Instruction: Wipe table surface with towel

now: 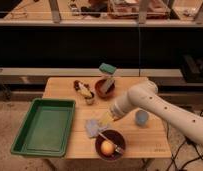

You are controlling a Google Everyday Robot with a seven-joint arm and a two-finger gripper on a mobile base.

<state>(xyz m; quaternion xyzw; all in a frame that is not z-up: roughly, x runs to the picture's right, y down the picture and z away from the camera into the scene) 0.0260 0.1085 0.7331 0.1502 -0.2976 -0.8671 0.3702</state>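
Observation:
A small crumpled grey-blue towel [93,128] lies on the wooden table [62,89], near the front and middle. My gripper [106,120] is at the end of the white arm [145,102], which reaches in from the right. It is well above the table at the towel's upper right edge and does not touch the cloth.
A dark bowl holding an orange and a utensil [110,146] stands just in front of the towel. A green tray [44,125] overhangs the table's left side. A brown bowl with a green sponge [105,86] and a small banana-like item [83,90] are at the back. A blue cup [141,118] stands right of the gripper.

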